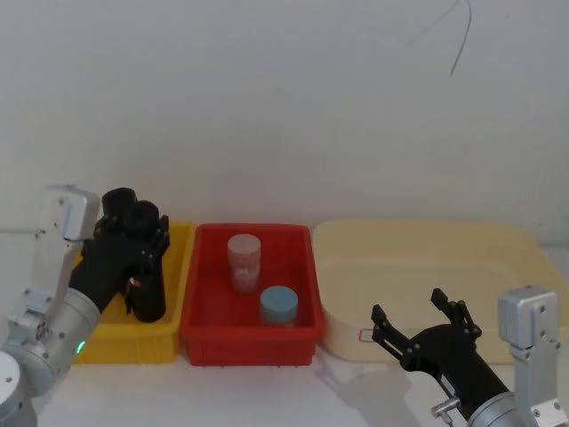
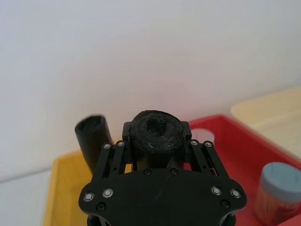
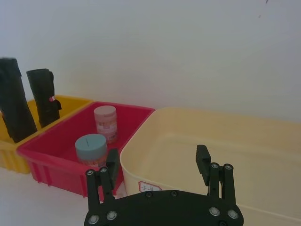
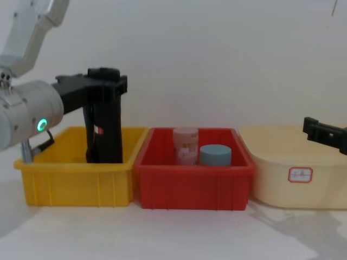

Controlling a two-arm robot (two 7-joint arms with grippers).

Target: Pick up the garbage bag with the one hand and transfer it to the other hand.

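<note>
Over the yellow bin (image 4: 76, 184), left end effector (image 4: 105, 78) clamped on upright garbage bag (image 2: 155, 141), right end effector (image 3: 157, 154) spread wide

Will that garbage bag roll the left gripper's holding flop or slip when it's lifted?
Probably stiff: the garbage bag roll is tightly wound and stands upright. Likely light, being thin plastic. Its smooth black film may slip in the left gripper.

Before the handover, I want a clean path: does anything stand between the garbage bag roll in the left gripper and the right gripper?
The red bin, with a pink jar and a blue-lidded jar inside, sits low between the garbage bag roll and the open right gripper. Above the jars nothing visible blocks the way.
</note>
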